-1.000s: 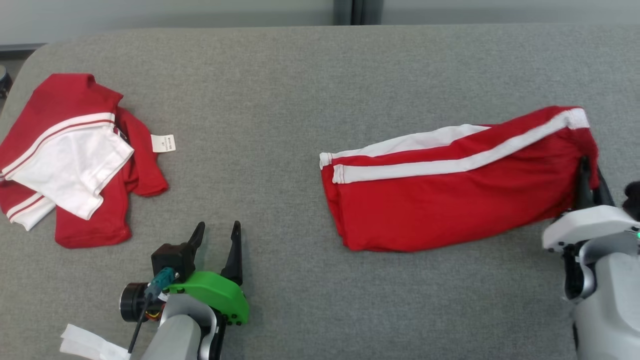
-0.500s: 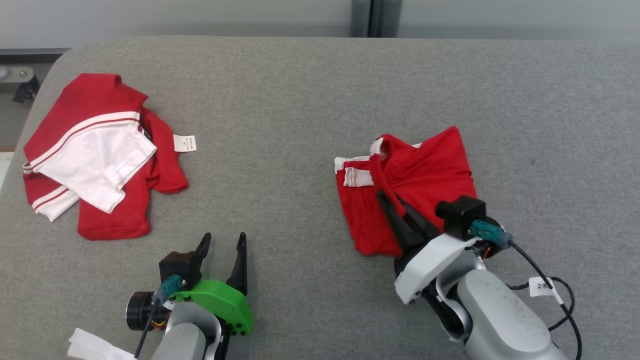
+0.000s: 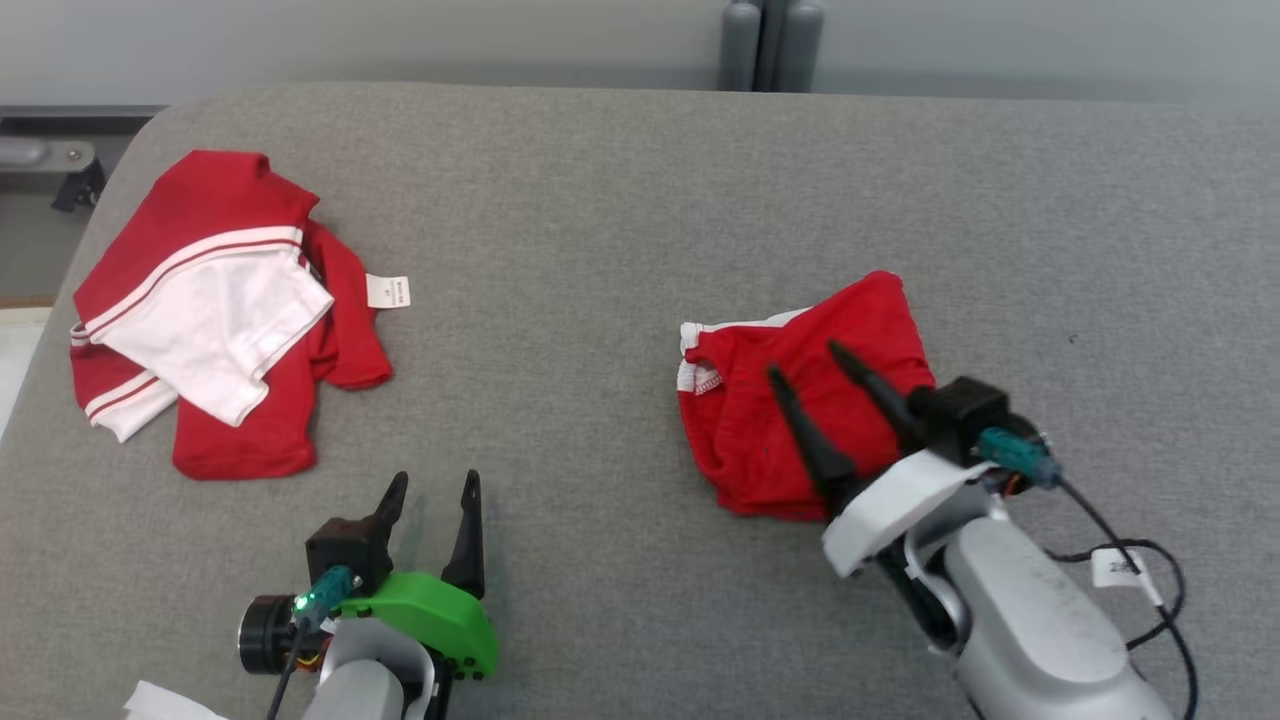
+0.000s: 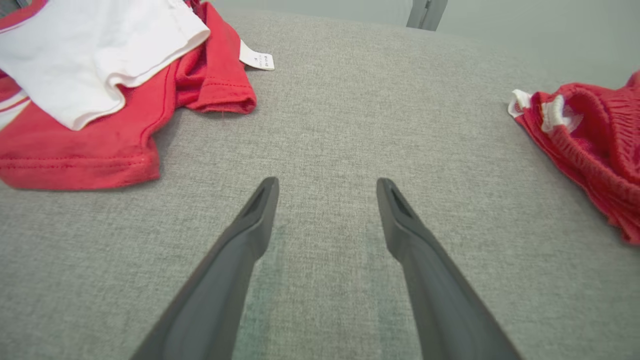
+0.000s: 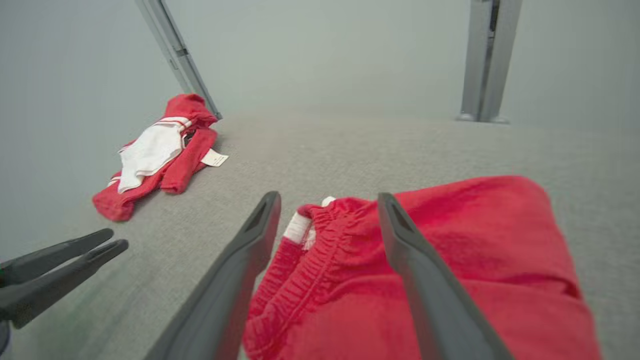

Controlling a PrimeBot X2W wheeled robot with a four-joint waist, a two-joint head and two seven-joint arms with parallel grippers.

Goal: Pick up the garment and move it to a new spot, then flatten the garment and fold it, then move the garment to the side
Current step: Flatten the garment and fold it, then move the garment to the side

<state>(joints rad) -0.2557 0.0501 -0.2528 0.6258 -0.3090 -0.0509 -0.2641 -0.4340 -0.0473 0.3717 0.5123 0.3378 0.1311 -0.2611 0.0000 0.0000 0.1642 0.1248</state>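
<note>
While the left gripper (image 3: 436, 478) rests nearest, fingers spread over the grey fabric tabletop (image 3: 600, 230), the right gripper (image 3: 803, 358) hangs spread over the folded red elastic-waisted shorts (image 3: 745, 440), right of centre. A crumpled red-and-white shirt (image 3: 220, 320) lies far left.

A second ago the red shorts (image 3: 740, 430) lay long and stretched out, and the right hand (image 3: 803, 358) held their far right end. The hand then carried that end over to the left, so the shorts are now a short folded bundle. Most of the white stripes (image 3: 690, 377) are hidden. The hand's fingers (image 3: 805, 432) were pinched shut; now they stand apart over the shorts.
</note>
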